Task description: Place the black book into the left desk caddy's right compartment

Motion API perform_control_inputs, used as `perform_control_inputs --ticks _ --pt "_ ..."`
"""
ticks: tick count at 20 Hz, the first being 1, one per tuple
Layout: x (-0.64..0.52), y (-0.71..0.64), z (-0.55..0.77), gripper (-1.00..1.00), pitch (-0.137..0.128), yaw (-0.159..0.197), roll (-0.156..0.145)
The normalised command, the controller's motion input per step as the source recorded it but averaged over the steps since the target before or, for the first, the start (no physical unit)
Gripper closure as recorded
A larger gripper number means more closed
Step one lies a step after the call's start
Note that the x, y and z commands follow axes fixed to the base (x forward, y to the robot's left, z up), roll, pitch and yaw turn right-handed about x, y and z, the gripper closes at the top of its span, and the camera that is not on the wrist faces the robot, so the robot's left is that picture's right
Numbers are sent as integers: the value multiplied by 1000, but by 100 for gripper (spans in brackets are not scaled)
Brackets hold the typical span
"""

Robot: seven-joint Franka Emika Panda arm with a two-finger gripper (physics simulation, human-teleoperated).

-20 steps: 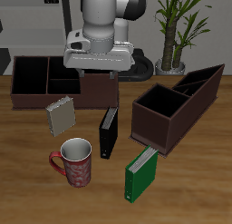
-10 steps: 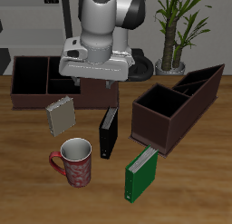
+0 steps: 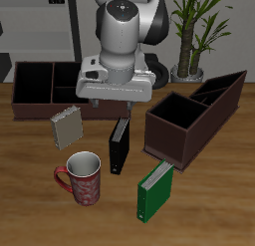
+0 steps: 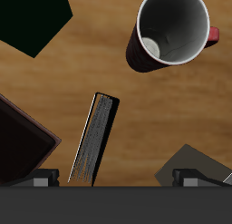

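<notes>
1. Slim plain black hardcover book (image 3: 120, 145) stands upright on its edge on the wooden surface (image 3: 214, 205), just below the gripper; wrist view shows its top edge and pages (image 4: 94, 139).
2. Handling, by judgement: stiff, light, thin; smooth covers may slip, and it tips easily. Best hold is across the two covers near the top edge, mid-length.
3. Two-finger gripper (image 3: 110, 103) hangs above the book's far end, jaws spread wide, holding nothing, touching nothing; finger pads (image 4: 40, 180) sit well apart in the wrist view.
4. Left desk caddy, the dark maroon-brown diagonal open-top box (image 3: 204, 123), is just beside the book; its big right compartment (image 3: 177, 117) looks empty.
5. Nearby: red patterned mug (image 3: 82, 177), green binder-like book (image 3: 154, 189), grey notebook (image 3: 67, 125), and the squared twin caddy (image 3: 30, 91) farther back.
</notes>
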Motion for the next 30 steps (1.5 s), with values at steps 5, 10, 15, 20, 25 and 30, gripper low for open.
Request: perform_control_inputs --ticks 5,10,15,20,25,30 --pt "190 95 -348 -100 5 -3 13" --pt "97 78 -400 -100 -18 -44 14" --pt "31 46 -412 -100 19 -5 -2" --pt "39 23 -345 -100 38 -15 14" --pt "18 -113 -241 100 36 -31 -14" --pt "-67 -19 125 100 -9 -14 4"
